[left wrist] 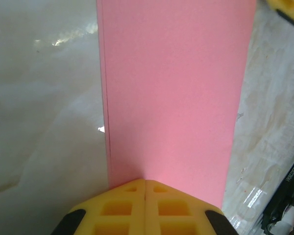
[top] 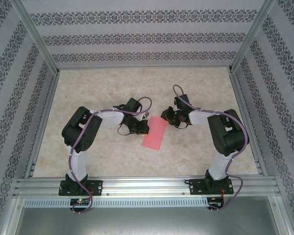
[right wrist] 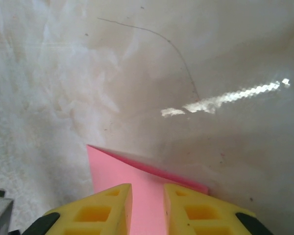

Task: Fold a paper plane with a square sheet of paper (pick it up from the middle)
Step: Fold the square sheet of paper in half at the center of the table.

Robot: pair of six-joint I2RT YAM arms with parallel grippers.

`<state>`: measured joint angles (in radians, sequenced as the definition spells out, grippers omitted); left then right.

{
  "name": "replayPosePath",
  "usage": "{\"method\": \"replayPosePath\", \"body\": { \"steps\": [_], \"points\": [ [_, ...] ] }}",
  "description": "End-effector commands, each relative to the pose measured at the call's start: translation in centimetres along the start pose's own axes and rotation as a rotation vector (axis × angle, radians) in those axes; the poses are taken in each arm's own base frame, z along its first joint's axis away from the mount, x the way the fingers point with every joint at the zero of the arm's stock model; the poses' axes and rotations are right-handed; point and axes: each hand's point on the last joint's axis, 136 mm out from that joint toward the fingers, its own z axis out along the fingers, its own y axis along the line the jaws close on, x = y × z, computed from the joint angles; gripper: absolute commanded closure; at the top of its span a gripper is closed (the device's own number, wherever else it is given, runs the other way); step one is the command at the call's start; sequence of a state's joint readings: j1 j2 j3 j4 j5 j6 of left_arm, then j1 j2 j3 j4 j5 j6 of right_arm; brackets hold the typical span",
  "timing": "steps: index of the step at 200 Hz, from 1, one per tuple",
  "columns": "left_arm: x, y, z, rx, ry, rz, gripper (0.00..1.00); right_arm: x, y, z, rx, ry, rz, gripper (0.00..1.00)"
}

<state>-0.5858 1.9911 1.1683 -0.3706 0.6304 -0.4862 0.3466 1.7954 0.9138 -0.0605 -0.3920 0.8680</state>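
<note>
A beige marbled table top (top: 196, 83) spreads around the left gripper (top: 142, 128) and the right gripper (top: 165, 116). Beyond them stands a back wall (top: 147, 39) papered in pale stripes with dark ornamental bands. A left wall (top: 14, 73) and a right wall (top: 284, 73) match it. Silver corner posts (top: 36, 36) rise at the far corners, and a metal rail (top: 147, 186) runs behind the grippers. Ahead and right of the right gripper, a glare streak (right wrist: 225, 98) shines on the glossy surface.

Bright, even light floods the desk (top: 88, 93); glare streaks its glossy top at two o'clock in the right wrist view, the paper (left wrist: 171, 98) edged by thin shadow at six o'clock.
</note>
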Motion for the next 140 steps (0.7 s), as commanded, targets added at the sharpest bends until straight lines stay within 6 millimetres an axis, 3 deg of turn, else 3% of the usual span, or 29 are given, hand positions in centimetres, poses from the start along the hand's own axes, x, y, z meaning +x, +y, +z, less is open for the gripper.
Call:
{"method": "replayPosePath", "body": {
  "steps": [1, 26, 97, 116, 140],
  "points": [
    [2.9, 3.4, 1.4, -0.137, 0.091, -0.042, 1.00, -1.7, 3.3, -1.8, -0.062, -0.037, -0.049, 0.75],
    [2.8, 3.4, 1.4, -0.136, 0.087, -0.043, 1.00, -1.6, 2.5, -0.8, -0.045, -0.020, -0.032, 0.75],
    [2.8, 3.2, 1.2, -0.134, 0.083, -0.041, 1.00, 0.3, -2.7, 2.3, 0.054, 0.015, 0.056, 0.76],
    [2.8, 3.2, 1.1, -0.136, 0.081, -0.040, 1.00, 0.1, -1.6, 1.7, 0.025, 0.010, 0.042, 0.75],
    [2.9, 3.2, 1.1, -0.138, 0.080, -0.041, 1.00, -0.9, 1.1, -0.6, -0.018, -0.028, -0.005, 0.75]
  ]
}}
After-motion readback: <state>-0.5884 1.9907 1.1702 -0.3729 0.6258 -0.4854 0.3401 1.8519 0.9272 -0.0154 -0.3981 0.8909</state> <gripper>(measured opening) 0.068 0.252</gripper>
